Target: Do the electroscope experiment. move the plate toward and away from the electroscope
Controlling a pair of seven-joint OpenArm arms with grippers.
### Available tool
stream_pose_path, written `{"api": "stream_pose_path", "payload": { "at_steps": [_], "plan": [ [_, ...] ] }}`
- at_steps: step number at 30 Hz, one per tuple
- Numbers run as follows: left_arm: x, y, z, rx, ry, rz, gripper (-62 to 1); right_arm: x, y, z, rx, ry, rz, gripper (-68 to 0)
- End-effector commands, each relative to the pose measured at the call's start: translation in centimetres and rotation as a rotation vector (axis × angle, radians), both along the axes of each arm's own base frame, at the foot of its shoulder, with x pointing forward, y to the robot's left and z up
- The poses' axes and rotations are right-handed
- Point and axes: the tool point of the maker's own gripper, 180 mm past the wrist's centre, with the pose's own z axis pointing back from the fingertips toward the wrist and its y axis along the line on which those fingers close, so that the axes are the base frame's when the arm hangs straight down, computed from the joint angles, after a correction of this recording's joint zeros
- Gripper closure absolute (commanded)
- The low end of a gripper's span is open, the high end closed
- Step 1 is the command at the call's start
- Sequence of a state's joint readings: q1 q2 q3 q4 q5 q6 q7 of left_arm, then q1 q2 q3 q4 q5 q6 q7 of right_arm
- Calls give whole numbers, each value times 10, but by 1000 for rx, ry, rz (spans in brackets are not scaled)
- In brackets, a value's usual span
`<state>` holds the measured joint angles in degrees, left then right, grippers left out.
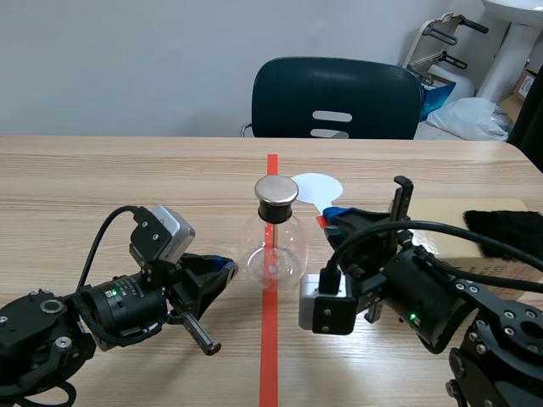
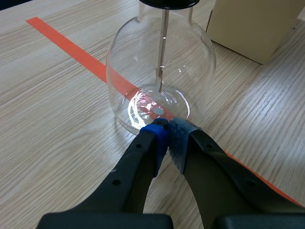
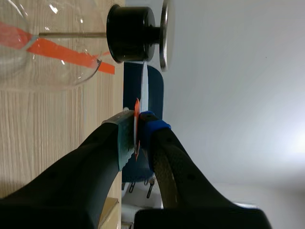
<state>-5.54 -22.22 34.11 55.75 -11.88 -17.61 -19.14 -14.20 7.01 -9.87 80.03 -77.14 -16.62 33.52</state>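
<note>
Right pincer point(image 3: 138, 126) clamped on plate point(image 1: 316, 185), edge-on in wrist view, round in scene view, left pincer point(image 2: 167, 128) together by electroscope point(image 2: 143, 62)

The left arm comes in low from the left. Its end effector point(image 2: 167, 130) lies almost level, close over the worktop point(image 1: 102, 186), with the two fingers pressed together and nothing between them. The right arm is low too, its wrist rolled sideways. Its end effector point(image 3: 138, 126) is closed on the thin white plate point(image 3: 143, 81).

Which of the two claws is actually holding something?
The right gripper: it pinches the white plate. The left gripper is shut on nothing, beside the glass flask.
</note>
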Motion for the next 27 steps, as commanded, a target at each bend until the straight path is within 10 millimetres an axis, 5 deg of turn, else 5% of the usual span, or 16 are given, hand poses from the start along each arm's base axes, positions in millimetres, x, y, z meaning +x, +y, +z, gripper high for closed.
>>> {"api": "stream_pose_path", "payload": {
  "at_steps": [1,14,27],
  "plan": [
    [3,-8,14,-40,-32,-5,-36,7,-6,7,2,-26,-28,-7],
    [3,-8,14,-40,-32,-5,-36,21,-32,9,-14,-41,-175,-7],
    [3,-8,13,-40,-31,-5,-36,28,-34,43,33,-166,-202,-7]
  ]
}}
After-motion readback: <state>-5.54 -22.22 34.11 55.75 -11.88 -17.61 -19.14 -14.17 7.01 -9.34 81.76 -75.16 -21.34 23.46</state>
